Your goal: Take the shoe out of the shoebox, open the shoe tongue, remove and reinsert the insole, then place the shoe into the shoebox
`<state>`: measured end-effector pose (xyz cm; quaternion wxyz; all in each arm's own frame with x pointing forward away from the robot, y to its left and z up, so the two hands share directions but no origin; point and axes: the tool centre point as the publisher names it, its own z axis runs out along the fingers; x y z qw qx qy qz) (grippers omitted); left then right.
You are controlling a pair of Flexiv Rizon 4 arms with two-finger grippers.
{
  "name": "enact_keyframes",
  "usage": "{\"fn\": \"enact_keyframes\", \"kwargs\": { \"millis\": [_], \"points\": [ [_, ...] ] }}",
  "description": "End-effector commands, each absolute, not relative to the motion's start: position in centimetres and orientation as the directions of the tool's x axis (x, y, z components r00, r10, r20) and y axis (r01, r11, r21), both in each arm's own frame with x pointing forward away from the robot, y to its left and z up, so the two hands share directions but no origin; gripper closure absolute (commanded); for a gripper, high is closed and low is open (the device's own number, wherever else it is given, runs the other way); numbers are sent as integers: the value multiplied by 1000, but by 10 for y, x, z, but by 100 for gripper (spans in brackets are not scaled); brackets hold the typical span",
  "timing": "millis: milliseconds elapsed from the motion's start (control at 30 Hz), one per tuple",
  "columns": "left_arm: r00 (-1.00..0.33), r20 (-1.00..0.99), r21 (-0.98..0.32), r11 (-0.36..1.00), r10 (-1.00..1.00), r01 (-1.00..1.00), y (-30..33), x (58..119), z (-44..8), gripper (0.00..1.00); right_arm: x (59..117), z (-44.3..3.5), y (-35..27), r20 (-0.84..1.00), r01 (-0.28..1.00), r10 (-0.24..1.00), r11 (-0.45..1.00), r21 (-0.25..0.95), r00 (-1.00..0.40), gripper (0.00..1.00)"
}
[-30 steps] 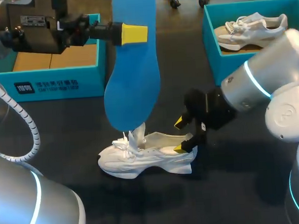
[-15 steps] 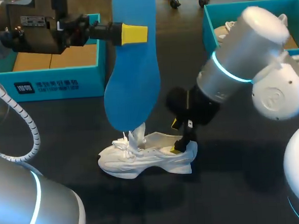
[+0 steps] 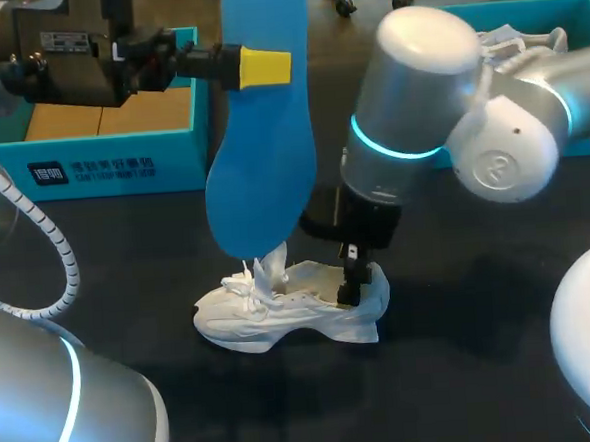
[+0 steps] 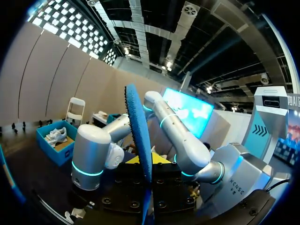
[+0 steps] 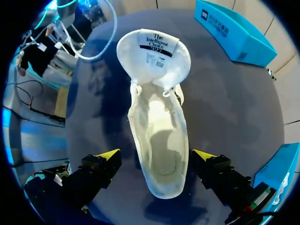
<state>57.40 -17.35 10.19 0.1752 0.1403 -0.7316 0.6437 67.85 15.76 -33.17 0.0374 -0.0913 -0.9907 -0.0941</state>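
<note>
Status: shoe (image 3: 290, 306) unboxed, tongue (image 5: 153, 54) open, insole (image 3: 266, 153) out and clamped in the left fingers (image 3: 266, 67) at upper centre; right fingers (image 5: 105, 157) spread empty astride the heel (image 5: 164, 187); reinsertion and reboxing remain.

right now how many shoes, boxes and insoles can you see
shoes: 2, the white shoe on the table and the second shoe in the right box
boxes: 2, the left box and the right box
insoles: 1, the insole, held up
total: 5
</note>
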Motion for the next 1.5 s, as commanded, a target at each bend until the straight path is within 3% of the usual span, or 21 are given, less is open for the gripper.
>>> {"fn": "enact_keyframes", "kwargs": {
  "millis": [33, 700, 1367, 1400, 1433, 1500],
  "points": [
    [-899, 437, -892, 135, 20, -431, -175, 575, 103, 100, 678, -334, 162, 84, 175, 169, 982, 69, -982, 0],
    [-899, 437, -892, 135, 20, -431, -175, 575, 103, 100, 720, -322, 184, 20, 64, 63, 993, 102, -998, 0],
    [-899, 437, -892, 135, 20, -431, -175, 575, 103, 100, 727, -372, 200, 91, 46, 33, 990, 136, -995, 0],
    [-899, 437, -892, 135, 20, -431, -175, 575, 103, 100, 728, -374, 200, 93, 46, 34, 990, 136, -995, 4],
    [-899, 437, -892, 135, 20, -431, -175, 575, 103, 100, 728, -374, 201, 95, 47, 34, 990, 135, -995, 20],
    [-899, 437, -892, 135, 20, -431, -175, 575, 103, 100, 728, -375, 202, 99, 46, 33, 990, 135, -995, 82]
  ]
}}
